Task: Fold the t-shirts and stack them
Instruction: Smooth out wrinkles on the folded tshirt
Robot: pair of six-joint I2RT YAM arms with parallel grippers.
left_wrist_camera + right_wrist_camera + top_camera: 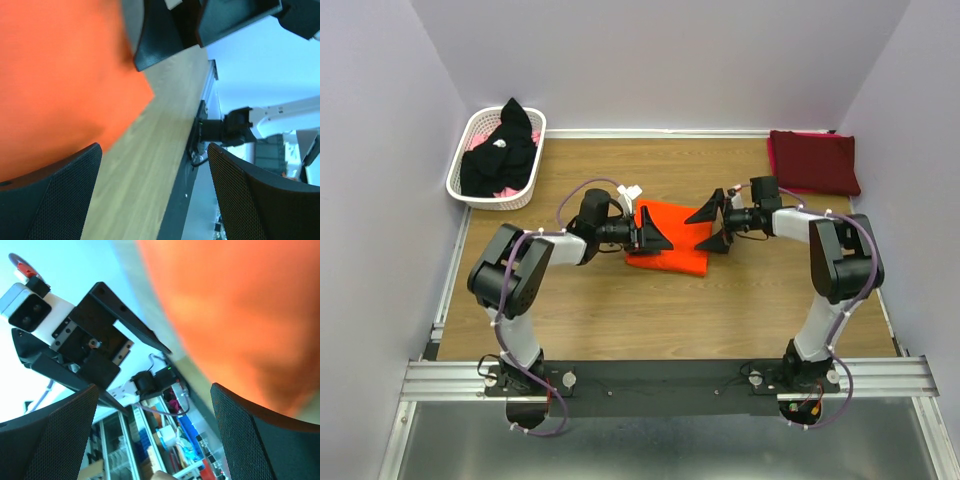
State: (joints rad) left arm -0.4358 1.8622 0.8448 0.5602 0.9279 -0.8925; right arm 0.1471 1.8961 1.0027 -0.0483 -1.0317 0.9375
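Top external view: the left hand [660, 232] is wide open and holds nothing. It sits at the 9 o'clock edge of the orange t-shirt [670, 256]. The right hand [709, 228] is wide open too, and it also holds nothing. It sits at the 3 o'clock edge of the same shirt. The two hands point at each other across the cloth. I cannot tell if any finger touches the shirt.

The left wrist view shows the left hand's two black fingers [55, 200] far apart, with nothing between them. The orange shirt [60, 75] fills the 10 o'clock part of that picture, and the other hand [200, 25] is at 12 o'clock.

The right wrist view shows the same thing from the other side. Its fingers [260, 440] are spread wide, and the orange cloth [240, 305] is a blur at 1 o'clock.

The orange shirt lies flat and folded in the middle of the wooden tabletop [620, 320].

The maroon t-shirt [812, 160] lies folded in the far corner at 1 o'clock, well apart from the hands.

The black t-shirt [500, 155] is bunched up inside the white basket [455, 178] at 10 o'clock, with a bit of pink showing under it.
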